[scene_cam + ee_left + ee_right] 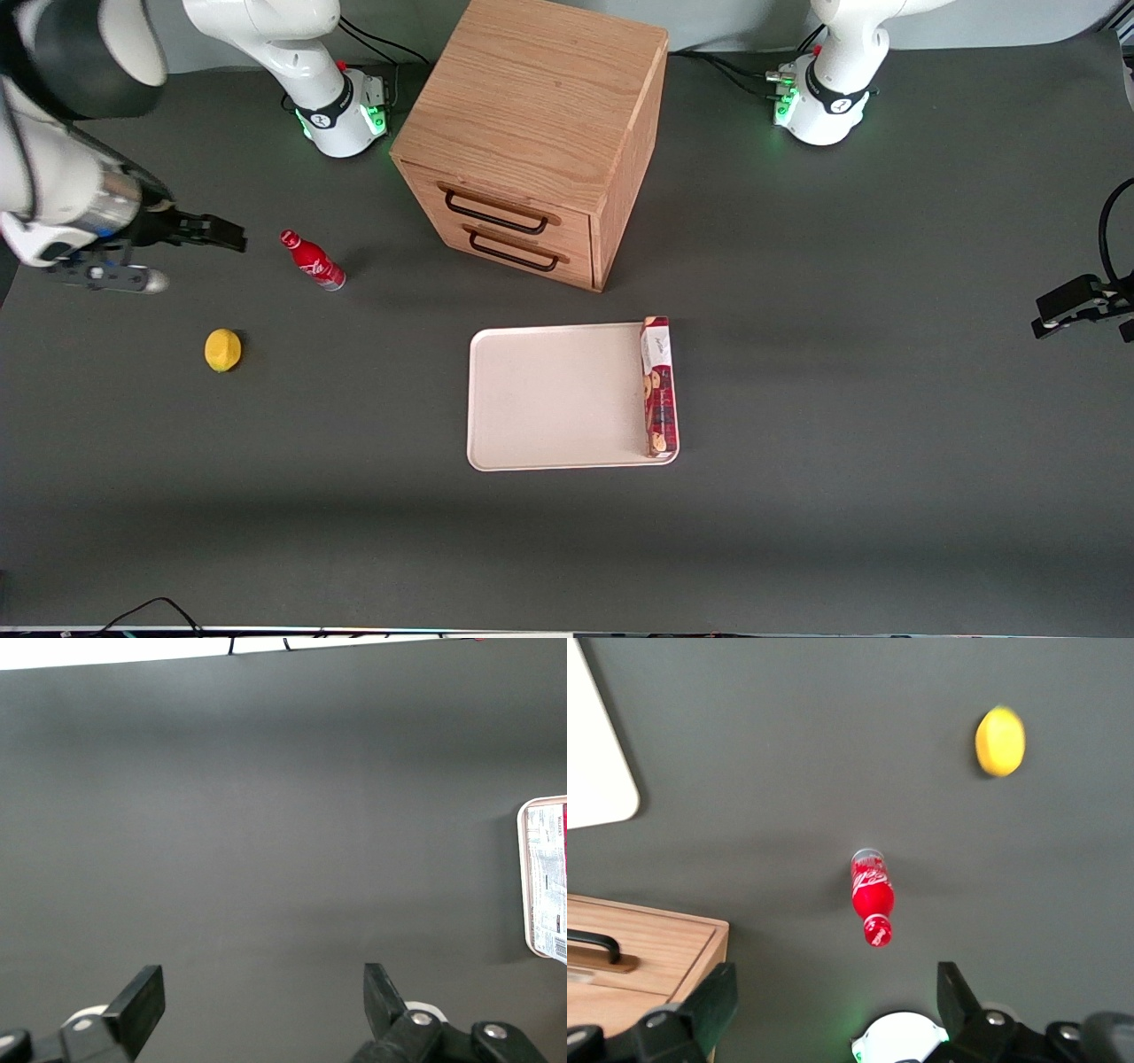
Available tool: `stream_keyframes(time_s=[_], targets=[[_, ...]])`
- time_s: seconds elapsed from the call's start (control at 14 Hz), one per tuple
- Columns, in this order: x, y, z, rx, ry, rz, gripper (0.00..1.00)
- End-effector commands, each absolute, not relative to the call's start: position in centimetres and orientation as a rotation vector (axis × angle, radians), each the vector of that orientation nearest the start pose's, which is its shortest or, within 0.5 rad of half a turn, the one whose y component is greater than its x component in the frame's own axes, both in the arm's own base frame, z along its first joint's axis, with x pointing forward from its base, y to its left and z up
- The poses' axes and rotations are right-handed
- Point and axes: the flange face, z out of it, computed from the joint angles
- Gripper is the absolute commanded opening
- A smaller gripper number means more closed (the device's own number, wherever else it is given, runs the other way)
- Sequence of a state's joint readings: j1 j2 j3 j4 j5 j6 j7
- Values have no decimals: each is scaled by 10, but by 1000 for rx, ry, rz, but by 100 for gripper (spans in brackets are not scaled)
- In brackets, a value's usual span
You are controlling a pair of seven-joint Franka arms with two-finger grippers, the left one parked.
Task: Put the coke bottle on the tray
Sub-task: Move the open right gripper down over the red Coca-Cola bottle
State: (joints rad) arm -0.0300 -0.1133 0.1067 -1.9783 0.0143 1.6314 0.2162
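The coke bottle [313, 260] is small, slim and red with white lettering and stands upright on the dark table; it also shows in the right wrist view [873, 896]. The cream-white tray [549, 399] lies nearer the front camera than the wooden cabinet, and a corner of it shows in the right wrist view [594, 762]. My right gripper [232, 234] hangs above the table beside the bottle, toward the working arm's end, apart from it. Its fingers are spread wide and hold nothing [833, 1010].
A wooden drawer cabinet [532, 133] stands mid-table [638, 957]. A red-and-white biscuit box [658, 386] lies along one edge of the tray. A lemon [222, 350] lies nearer the front camera than the bottle [1000, 741].
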Motion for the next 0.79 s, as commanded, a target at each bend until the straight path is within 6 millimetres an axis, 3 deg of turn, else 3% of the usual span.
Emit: stream_keyframes(time_s=[0.0,0.29,0.71], targets=[[442,57,431,-3158,306,320,100],[408,50,341,-3162,313,226,100],[392,47,317,-3176,299,262,100]])
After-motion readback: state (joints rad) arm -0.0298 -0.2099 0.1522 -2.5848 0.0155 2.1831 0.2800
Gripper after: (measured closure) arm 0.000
